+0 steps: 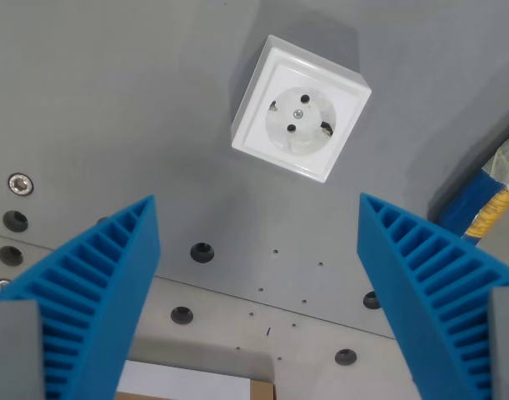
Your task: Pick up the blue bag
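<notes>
Gripper (pixel 258 250) spread wide and empty, ribbed blue fingers (pixel 104 283) framing bare grey table (pixel 112 100) drilled with bolt holes, probably held apart for an approach not yet lined up. Farther out at 12 o'clock, glossy white socket block (pixel 301 108), square and rigid. Blue bag (pixel 487 200) barely caught at 3 o'clock edge, soft and crinkled, yellow cord across it, well outside the jaws.

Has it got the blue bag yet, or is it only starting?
Only starting. Nothing looks done: the gripper is open and holds nothing, above a white socket on the grey surface. Something blue and yellow, possibly the bag, peeks in at the wrist view's right edge. Reaching and grasping it remain.
</notes>
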`<state>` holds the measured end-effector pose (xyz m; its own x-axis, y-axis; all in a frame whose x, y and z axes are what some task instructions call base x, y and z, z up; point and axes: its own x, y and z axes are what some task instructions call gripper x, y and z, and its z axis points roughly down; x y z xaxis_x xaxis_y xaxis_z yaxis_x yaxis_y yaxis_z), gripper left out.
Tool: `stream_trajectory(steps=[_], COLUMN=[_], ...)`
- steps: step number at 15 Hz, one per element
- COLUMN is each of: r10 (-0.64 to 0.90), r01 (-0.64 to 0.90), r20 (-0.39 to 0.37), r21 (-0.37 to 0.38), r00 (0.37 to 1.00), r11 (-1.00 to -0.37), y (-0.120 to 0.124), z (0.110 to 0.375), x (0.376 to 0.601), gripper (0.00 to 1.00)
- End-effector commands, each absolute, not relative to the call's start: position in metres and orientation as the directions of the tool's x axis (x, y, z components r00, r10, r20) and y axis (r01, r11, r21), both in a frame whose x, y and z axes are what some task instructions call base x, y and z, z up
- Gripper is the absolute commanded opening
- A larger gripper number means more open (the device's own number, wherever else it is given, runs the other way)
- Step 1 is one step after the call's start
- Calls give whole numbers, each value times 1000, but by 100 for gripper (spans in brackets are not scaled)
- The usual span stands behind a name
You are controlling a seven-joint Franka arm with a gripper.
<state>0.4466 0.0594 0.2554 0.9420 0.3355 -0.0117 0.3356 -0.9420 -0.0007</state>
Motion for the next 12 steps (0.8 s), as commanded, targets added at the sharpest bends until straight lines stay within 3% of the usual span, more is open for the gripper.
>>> stream_trajectory(steps=[1, 6, 12], r10=[335, 273, 82], r01=[335, 273, 82], r20=[-6, 3, 68], r21=[1, 1, 5], r00=[942, 962, 994], r11=[-942, -962, -997], y=[59, 54, 24], z=[258, 255, 230], x=[447, 448, 448], gripper=[100, 100, 100])
